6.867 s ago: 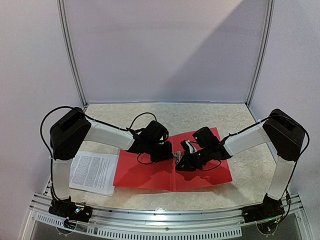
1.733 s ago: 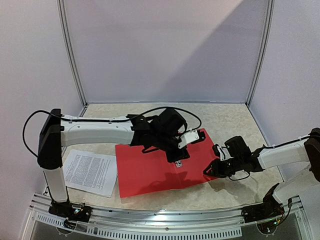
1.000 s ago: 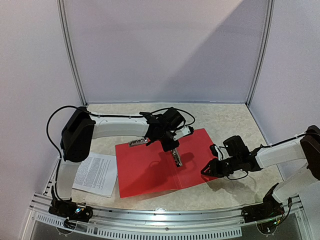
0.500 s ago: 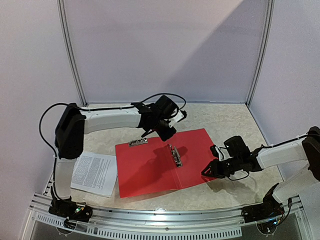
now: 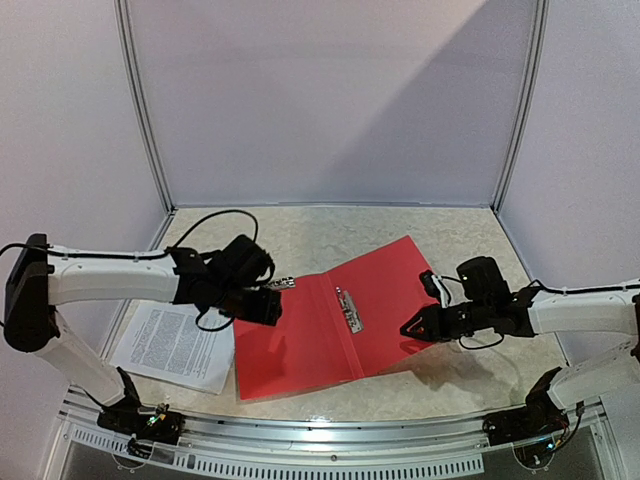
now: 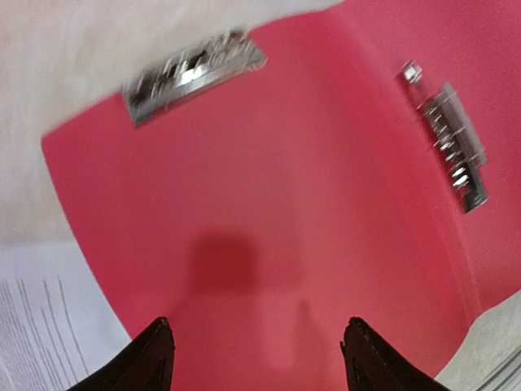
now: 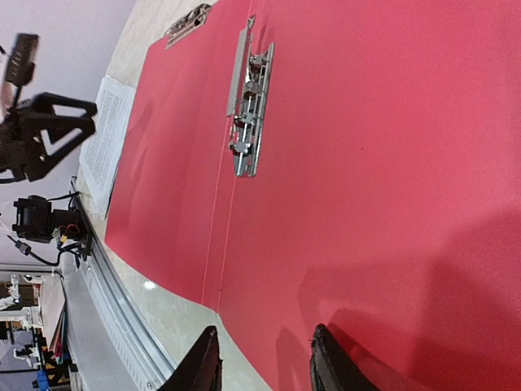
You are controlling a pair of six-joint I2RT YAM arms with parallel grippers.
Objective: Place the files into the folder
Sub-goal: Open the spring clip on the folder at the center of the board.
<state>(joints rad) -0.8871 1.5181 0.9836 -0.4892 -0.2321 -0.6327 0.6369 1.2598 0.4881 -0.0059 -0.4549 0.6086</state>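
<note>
As seen from above, my left gripper [image 5: 268, 305] hangs over the open folder's [image 5: 320, 335] left cover, files [image 5: 175, 345] lying just left. My right gripper [image 5: 408, 328] stretches leftward to its right edge. Left wrist: jaws wide, empty. Right wrist: fingers [image 7: 326, 362] apart; holding, I cannot tell.

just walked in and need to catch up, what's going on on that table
A filing job is partway through. The red folder lies open on the table, with its metal clips showing. The left claw hovers open over the folder's left cover and holds nothing. The right claw is at the outer edge of the right cover, but it's unclear whether it grips it. The printed files lie beside the folder's left edge, not yet inside.
</note>
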